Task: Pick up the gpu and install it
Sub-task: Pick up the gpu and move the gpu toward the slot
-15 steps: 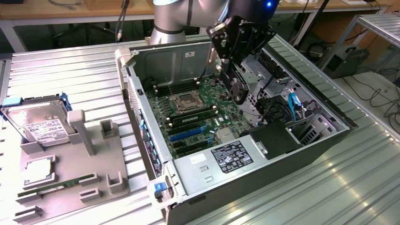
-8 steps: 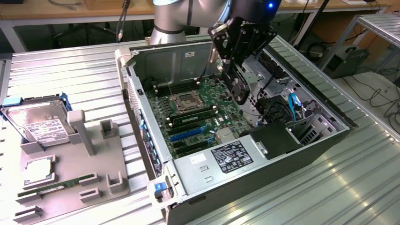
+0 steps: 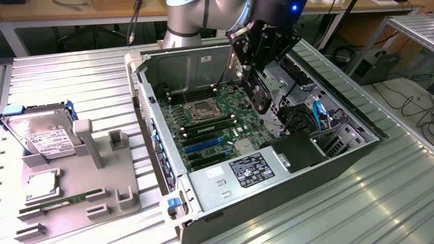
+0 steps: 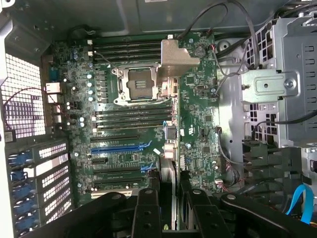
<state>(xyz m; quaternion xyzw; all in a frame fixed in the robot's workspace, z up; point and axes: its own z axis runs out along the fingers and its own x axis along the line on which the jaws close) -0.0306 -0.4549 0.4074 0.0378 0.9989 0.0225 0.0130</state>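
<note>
The gripper [image 4: 168, 206] is clamped on the gpu [image 4: 169, 171], held edge-on above the motherboard [image 4: 198, 124], mid-case [image 3: 352, 152]. The card is likely light, stiff and fragile: grip bare board edges, avoiding components and connector.

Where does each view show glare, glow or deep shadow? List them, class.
Exterior view: bright glare on the ribbed metal table, a blue light glowing on the arm. Wrist view: the gripper sits in deep shadow, while the gpu it grips shines pale at its bracket end.
</note>
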